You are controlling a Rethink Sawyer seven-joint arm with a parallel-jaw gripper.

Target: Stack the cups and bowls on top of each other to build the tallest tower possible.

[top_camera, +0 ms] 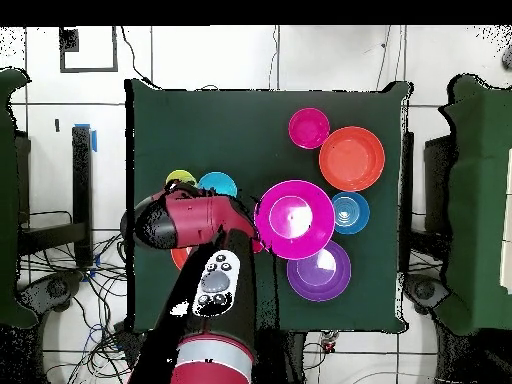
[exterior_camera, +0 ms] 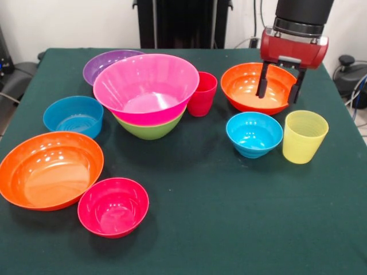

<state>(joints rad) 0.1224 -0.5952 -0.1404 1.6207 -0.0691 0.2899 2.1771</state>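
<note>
Bowls are standing across the green table (exterior_camera: 229, 229), and we are seeing the tower (exterior_camera: 148, 94) near its far middle: the large pink bowl (exterior_camera: 146, 86) is nesting in the green bowl (exterior_camera: 150, 129). The purple bowl (exterior_camera: 104, 64) is sitting behind it, and the red cup (exterior_camera: 202, 93) is standing just beside it. We are watching the gripper (exterior_camera: 279, 89) hanging with its fingers spread over the orange bowl (exterior_camera: 252, 87) toward the far right corner. A blue bowl (exterior_camera: 254, 133) and the yellow cup (exterior_camera: 304, 136) are sitting nearer the right edge. Along the left edge another blue bowl (exterior_camera: 73, 116), a second orange bowl (exterior_camera: 50, 169) and the red-pink bowl (exterior_camera: 113, 205) are resting.
</note>
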